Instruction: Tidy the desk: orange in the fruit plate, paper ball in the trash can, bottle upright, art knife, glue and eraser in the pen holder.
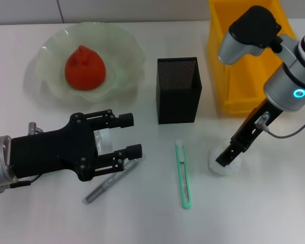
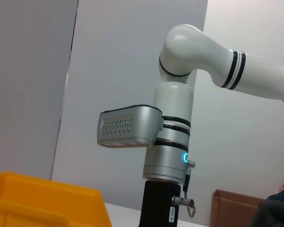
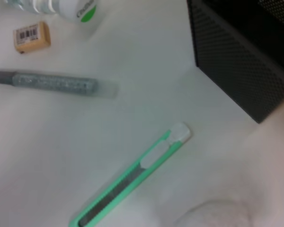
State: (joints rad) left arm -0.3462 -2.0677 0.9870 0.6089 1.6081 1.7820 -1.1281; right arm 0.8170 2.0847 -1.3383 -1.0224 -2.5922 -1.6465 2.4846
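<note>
The orange (image 1: 85, 67) lies in the pale green fruit plate (image 1: 51, 40) at the back left. My right gripper (image 1: 224, 158) is down on the white paper ball (image 1: 214, 161), in front of the yellow trash can (image 1: 244, 81). The ball fills a corner of the right wrist view (image 3: 255, 184). My left gripper (image 1: 130, 135) hovers open at the front left, covering the bottle; only a white bit (image 1: 102, 138) shows there. The right wrist view shows the lying bottle (image 3: 73, 7), the tan eraser (image 3: 32, 36), the grey glue (image 3: 52, 82) and the mint-green art knife (image 3: 132, 182). The black mesh pen holder (image 1: 178, 91) stands mid-desk.
The glue (image 1: 112, 181) lies just under my left gripper's lower finger and the art knife (image 1: 183, 175) lies in front of the pen holder. The left wrist view shows the right arm (image 2: 175, 142) and the trash can's rim (image 2: 38, 198).
</note>
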